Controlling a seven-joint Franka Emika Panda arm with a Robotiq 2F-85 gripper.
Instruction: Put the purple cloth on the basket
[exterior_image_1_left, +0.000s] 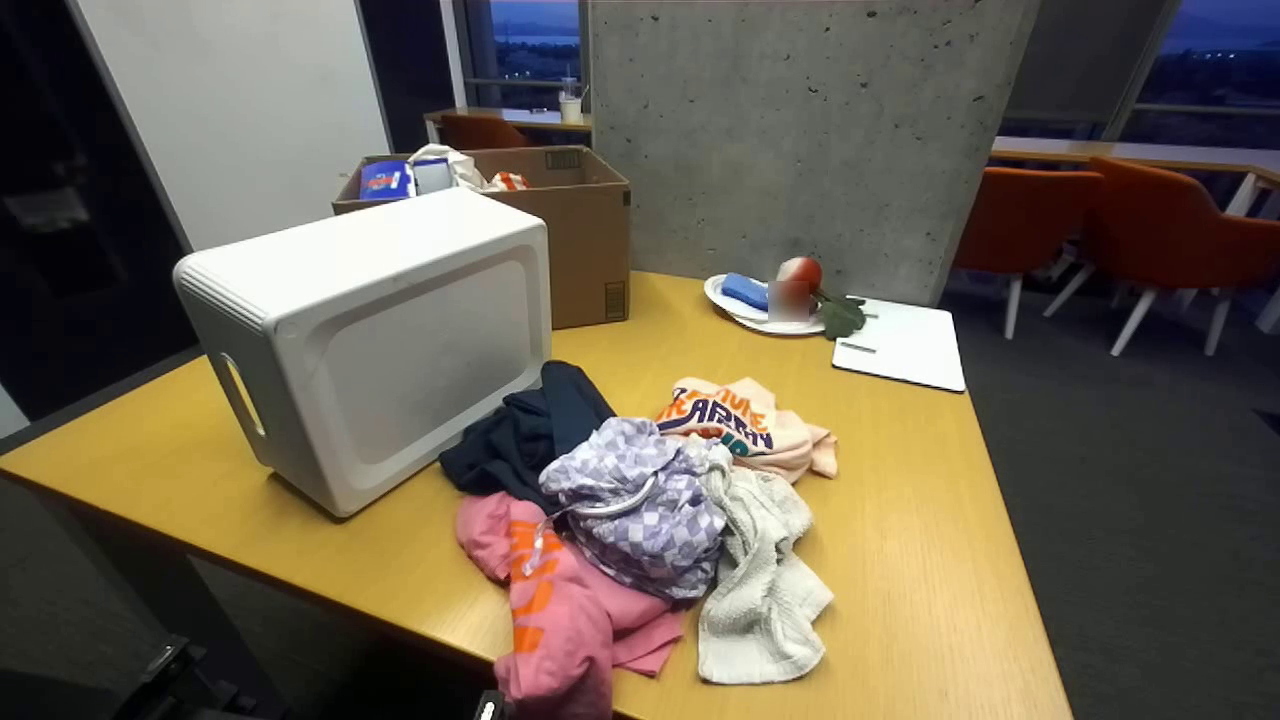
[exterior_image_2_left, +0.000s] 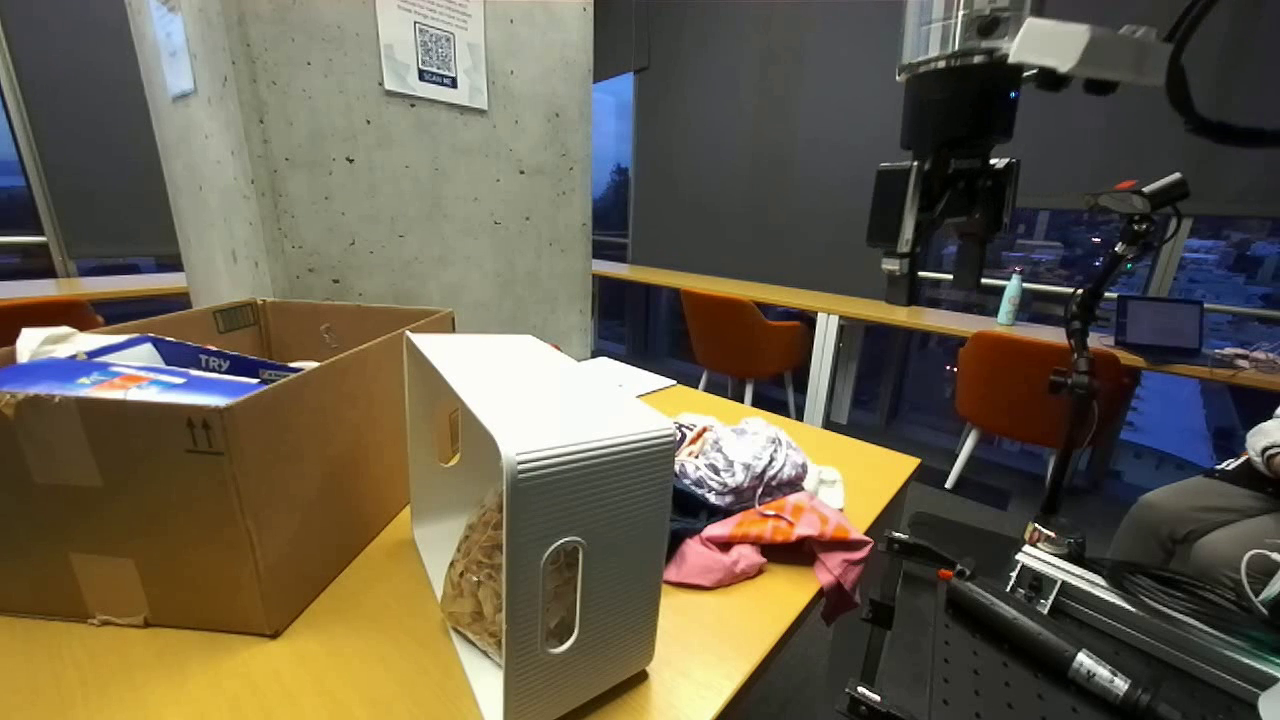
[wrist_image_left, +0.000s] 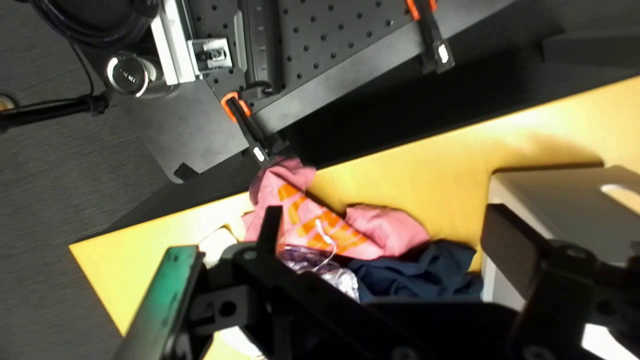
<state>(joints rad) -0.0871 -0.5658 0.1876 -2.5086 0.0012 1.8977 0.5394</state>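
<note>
The purple cloth is a purple-and-white checked bundle with a white drawstring, on top of a heap of clothes in both exterior views. Part of it shows in the wrist view, the rest hidden behind the gripper. The basket is a white box tipped on its side beside the heap. Its open side, in an exterior view, shows brown crumpled material inside. My gripper hangs high above the table's edge, apart from the cloth. In the wrist view the gripper's fingers are wide apart with nothing between them.
Round the purple cloth lie a pink cloth, a navy cloth, a whitish towel and a peach cloth. A cardboard box stands beside the basket. A plate and a white board lie farther back.
</note>
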